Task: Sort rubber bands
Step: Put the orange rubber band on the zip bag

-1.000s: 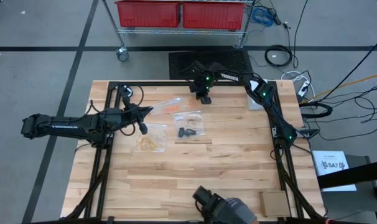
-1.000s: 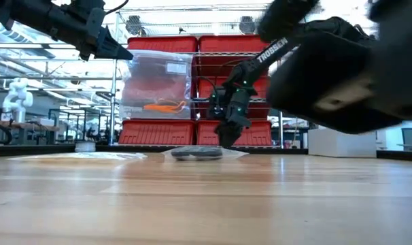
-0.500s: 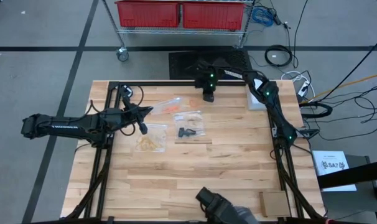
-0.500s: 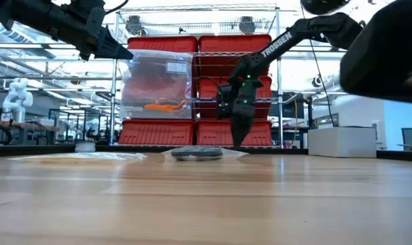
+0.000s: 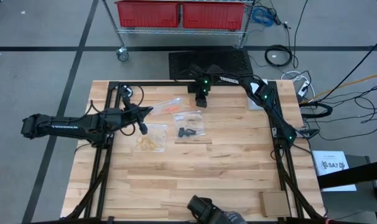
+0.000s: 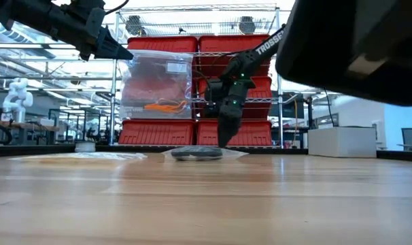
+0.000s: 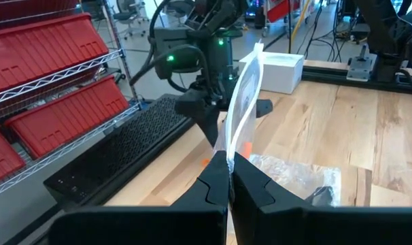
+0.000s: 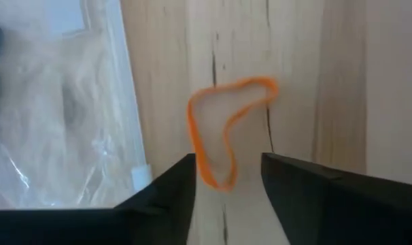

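My left gripper [image 5: 145, 112] is shut on a clear plastic bag [image 6: 155, 78] that holds orange rubber bands [image 6: 164, 105]; the bag is held up over the table's far left part. My right gripper [image 5: 200, 101] points down near the far edge. Its fingers [image 8: 166, 197] stand open on either side of a single orange rubber band [image 8: 228, 129] lying on the wood. A bag with black rubber bands [image 5: 187, 132] and a bag with pale yellow rubber bands [image 5: 149, 142] lie flat mid-table. My left gripper pinches the clear bag's upper edge [image 7: 228, 151] between its two shut fingers, coming level from the table's left side. The bag stands edge-on above the fingers in the left wrist view. In the low view it hangs clear of the table, with the orange bands low inside.
Another clear bag [image 5: 191, 117] lies by my right gripper, its edge [image 8: 124, 102] next to the loose band. A dark bulky object [image 5: 207, 211] sits at the near edge and blocks the low view's upper right. Red bins [image 5: 182, 14] stand beyond the far edge.
My right gripper has swung a little toward the table's right edge and then back toward the left, staying low over the far edge. The dark object at the near edge has shifted. My left gripper and its bag have kept still.
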You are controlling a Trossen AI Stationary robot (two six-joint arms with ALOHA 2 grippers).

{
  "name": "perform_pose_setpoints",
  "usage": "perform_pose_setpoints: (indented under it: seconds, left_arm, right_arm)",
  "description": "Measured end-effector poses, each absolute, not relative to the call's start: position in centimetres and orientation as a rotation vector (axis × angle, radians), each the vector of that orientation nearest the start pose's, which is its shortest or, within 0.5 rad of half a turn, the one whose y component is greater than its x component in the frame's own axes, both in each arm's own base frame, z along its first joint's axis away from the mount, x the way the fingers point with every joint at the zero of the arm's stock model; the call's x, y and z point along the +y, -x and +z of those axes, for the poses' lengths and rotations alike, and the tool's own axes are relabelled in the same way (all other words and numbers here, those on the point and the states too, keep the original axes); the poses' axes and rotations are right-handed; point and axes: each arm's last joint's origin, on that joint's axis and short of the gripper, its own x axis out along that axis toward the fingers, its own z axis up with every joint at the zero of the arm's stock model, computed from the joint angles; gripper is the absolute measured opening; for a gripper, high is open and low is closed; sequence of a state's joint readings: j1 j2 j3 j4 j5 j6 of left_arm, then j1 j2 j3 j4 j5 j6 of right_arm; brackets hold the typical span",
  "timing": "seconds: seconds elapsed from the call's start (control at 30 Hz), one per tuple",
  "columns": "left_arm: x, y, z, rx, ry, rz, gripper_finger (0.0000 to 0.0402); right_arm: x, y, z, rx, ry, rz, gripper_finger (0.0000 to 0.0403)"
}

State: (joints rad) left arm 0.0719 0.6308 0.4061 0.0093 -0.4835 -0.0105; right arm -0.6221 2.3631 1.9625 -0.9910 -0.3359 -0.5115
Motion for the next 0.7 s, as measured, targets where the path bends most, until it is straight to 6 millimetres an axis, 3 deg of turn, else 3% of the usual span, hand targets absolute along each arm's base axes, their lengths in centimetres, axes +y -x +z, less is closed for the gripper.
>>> perform_pose_setpoints:
  seconds: [0.2,0.33,0.53,0.7]
  left_arm:
    - [2.4,-14.9,24.3,0.211,-0.035,0.554,0.0004]
    - [2.4,-14.9,24.3,0.211,-0.039,0.554,0.0004]
    - [2.4,-14.9,24.4,0.207,-0.053,0.553,0.0004]
    - [2.4,-14.9,24.4,0.209,-0.056,0.552,0.0004]
  right_arm:
    - [-26.4,-38.9,15.4,1.273,-0.184,0.119,0.0020]
    - [-25.9,-38.8,16.0,1.316,-0.146,0.094,0.0009]
    - [-25.3,-38.0,20.9,1.263,-0.105,-0.003,0.0002]
    - [-23.2,-37.1,26.9,1.184,-0.007,-0.088,0.0001]
